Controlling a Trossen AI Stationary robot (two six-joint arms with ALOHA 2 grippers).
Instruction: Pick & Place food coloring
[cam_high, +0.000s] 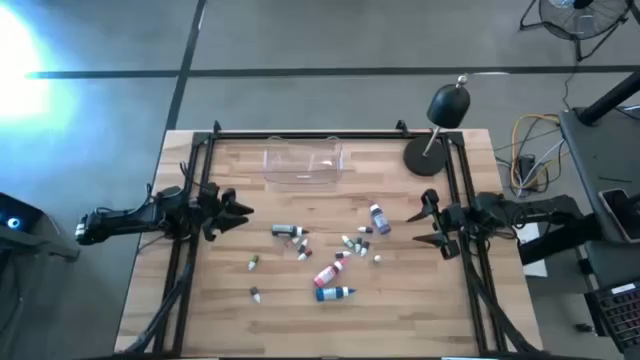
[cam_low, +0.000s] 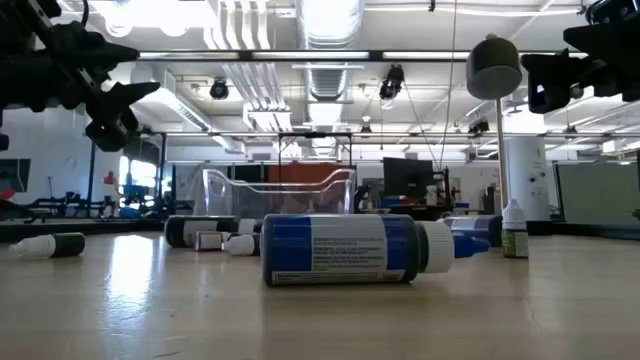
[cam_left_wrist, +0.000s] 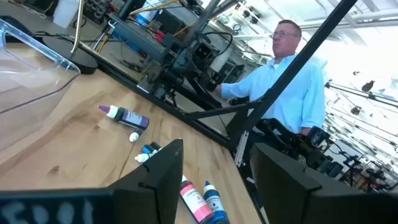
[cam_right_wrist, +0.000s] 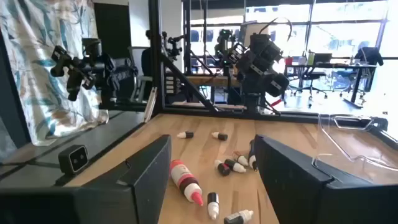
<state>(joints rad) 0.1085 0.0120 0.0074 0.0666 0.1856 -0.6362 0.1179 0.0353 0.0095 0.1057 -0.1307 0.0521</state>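
Lying between grippers, seemingly untouched: bottles (cam_high: 330, 255)

The floor (cam_high: 320, 40) is grey. A fan (cam_high: 578, 15) stands at two o'clock. Long lights (cam_low: 330, 55) and pipes (cam_low: 240, 40) hang from the ceiling. A patterned curtain (cam_right_wrist: 37, 74) hangs by big windows (cam_right_wrist: 311, 25).

A clear plastic tub (cam_high: 303, 165) sits near the far edge of the light wooden table (cam_high: 230, 320). A black desk lamp with a round base (cam_high: 428, 155) stands at the far right corner. Beyond the table, a person in a light blue shirt (cam_left_wrist: 289, 93) stands.
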